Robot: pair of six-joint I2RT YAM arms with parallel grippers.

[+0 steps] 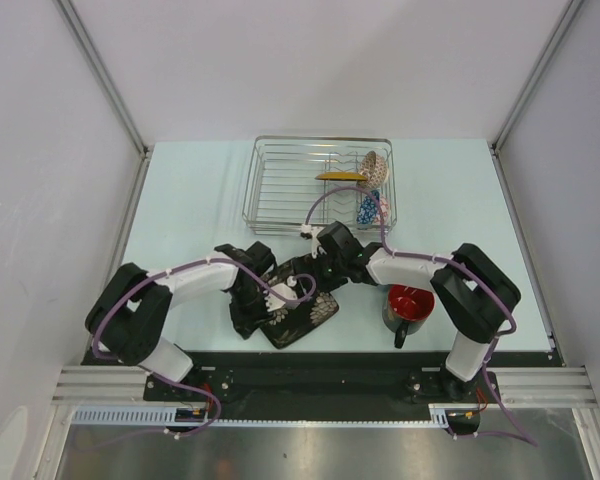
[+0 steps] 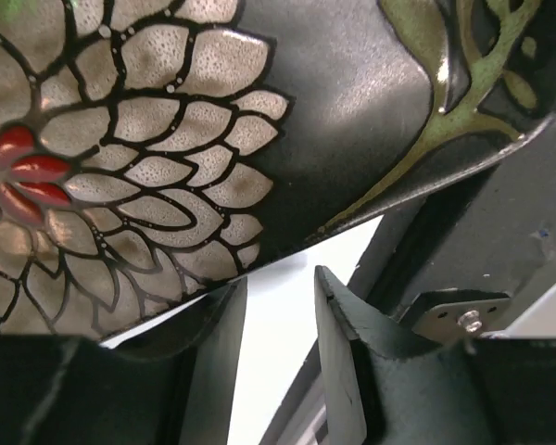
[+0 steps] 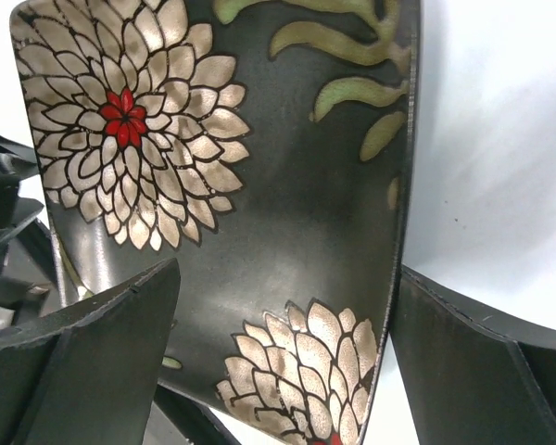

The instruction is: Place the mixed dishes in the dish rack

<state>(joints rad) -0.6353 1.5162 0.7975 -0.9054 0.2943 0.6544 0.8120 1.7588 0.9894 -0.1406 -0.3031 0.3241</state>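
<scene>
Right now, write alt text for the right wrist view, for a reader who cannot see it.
A dark plate painted with pale, red-centred flowers and green leaves fills the view, set between the wide-spread black fingers of the right gripper. Pale table shows on the right.

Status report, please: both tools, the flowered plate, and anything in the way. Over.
Right tool open, straddling dark flowered plate. Left tool at plate's edge, grip unclear. Plate not yet in dish rack. Red-lined mug stands apart, to the right.
</scene>
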